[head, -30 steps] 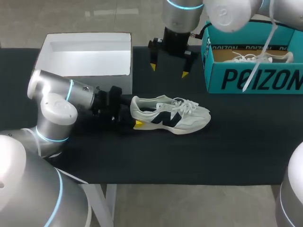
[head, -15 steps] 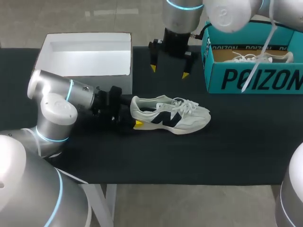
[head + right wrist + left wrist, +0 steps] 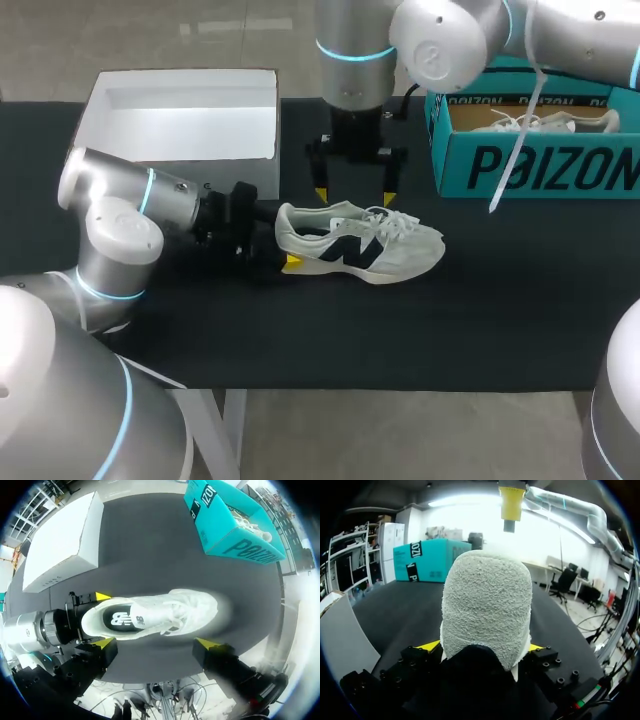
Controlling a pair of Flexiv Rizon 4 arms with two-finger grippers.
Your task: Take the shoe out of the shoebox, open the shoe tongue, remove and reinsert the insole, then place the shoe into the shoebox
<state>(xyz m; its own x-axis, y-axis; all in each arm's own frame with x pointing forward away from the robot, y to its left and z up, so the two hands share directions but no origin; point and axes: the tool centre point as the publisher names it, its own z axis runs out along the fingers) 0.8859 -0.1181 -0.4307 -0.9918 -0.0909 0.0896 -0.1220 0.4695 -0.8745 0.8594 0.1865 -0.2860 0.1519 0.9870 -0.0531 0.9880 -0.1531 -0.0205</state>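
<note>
The table point(image 3: 520, 330) is the nearest piece of furniture here: a wide, flat top covered in matte black (it reads as dark grey in the right wrist view). Under the table's near edge stands a pale leg point(image 3: 233, 430).

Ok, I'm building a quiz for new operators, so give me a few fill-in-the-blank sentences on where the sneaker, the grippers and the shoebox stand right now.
1. The left gripper is shut on the ___ of the white-and-grey lace-up sneaker.
2. The right gripper hangs above the sneaker with its fingers ___.
3. A second shoe lies inside the ___ cardboard shoebox.
Missing words: heel; open; teal.
</note>
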